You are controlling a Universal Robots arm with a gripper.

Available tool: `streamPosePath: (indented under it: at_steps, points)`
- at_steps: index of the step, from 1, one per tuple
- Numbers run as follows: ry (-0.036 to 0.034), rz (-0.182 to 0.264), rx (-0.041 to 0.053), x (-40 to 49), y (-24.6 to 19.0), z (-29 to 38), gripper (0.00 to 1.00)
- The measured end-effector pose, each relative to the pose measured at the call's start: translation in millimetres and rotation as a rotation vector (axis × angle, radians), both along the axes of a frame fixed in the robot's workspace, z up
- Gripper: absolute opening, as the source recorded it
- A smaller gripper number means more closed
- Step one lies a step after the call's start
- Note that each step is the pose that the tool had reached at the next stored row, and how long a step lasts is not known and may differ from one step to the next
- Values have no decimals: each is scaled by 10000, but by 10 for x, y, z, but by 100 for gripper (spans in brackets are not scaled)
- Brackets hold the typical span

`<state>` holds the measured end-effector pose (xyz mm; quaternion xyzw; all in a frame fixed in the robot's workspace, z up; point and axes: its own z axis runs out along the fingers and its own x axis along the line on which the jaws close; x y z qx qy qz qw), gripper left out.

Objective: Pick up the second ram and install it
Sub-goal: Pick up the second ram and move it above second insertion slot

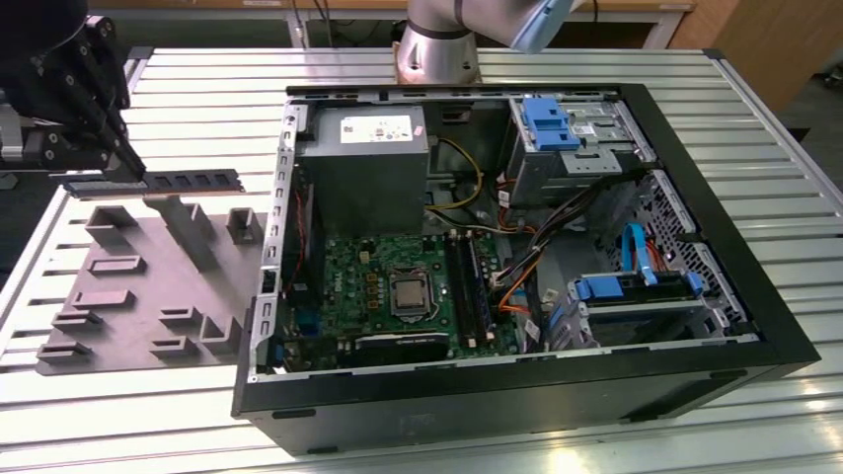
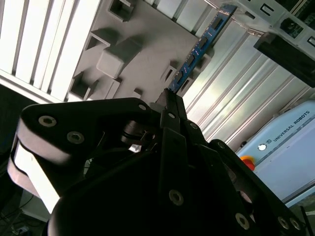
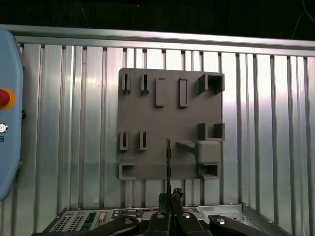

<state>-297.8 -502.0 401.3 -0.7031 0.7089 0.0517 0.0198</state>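
Here the gripper [image 1: 125,176] pinches the ram [image 1: 191,182] near its middle, held level over the tray's [image 1: 132,306] edge at ten o'clock in the exterior view. One end of the ram points toward three o'clock, near the case [image 1: 279,197] wall but apart from it.

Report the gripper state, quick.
Gripper: shut on the second ram, gripping it around the middle near the grey holder tray.

Ribbed metal table [image 1: 158,425]; bright light glares off its slats in both wrist views. Beyond its far edge in the exterior view: wooden desk [image 1: 633,8], brown wooden panel [image 1: 771,44].
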Motion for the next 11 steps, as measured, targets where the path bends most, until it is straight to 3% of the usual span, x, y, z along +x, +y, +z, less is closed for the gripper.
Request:
streamPosePath:
  at_steps: [11]
  points:
    - [0, 0, 0, 73, 0, 0, 11]
